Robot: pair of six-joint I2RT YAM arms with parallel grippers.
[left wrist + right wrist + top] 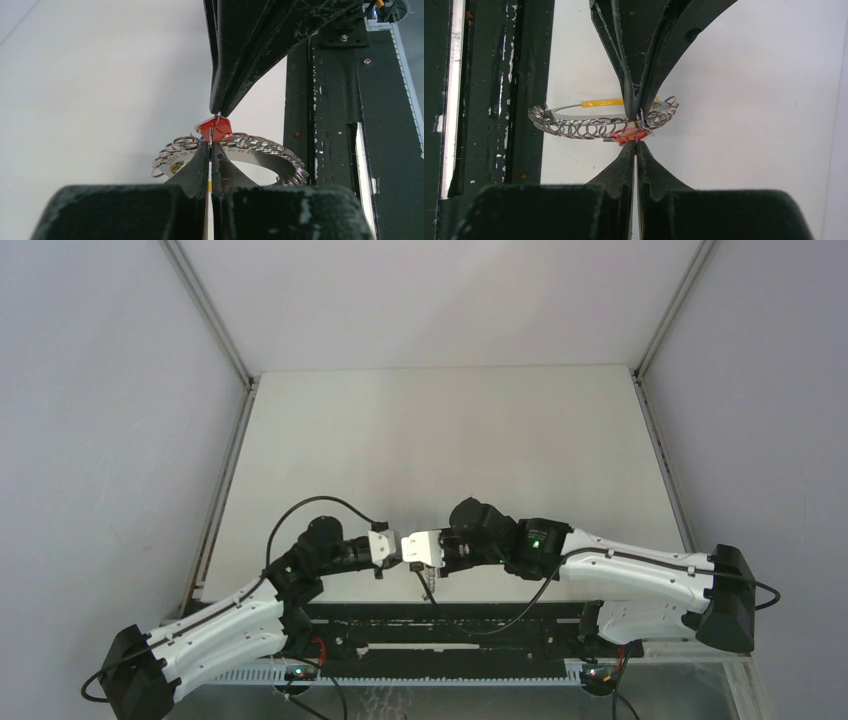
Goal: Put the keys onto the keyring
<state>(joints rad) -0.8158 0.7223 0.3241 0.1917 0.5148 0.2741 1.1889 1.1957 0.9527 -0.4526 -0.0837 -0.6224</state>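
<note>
The keyring is a flat metal ring edged with many small wire loops, and it hangs upright above the white table. My left gripper is shut on its rim. A red key sits at that same spot, and my right gripper comes in from the opposite side, shut on the key's thin wire loop. In the right wrist view my right gripper pinches at the red key just below the left gripper. A yellow key lies on the far side of the keyring. From above, the left gripper and right gripper meet tip to tip.
The black mounting rail along the table's near edge runs close beside the keyring, also as the rail in the right wrist view. The white table stretches beyond the arms, with grey walls on both sides.
</note>
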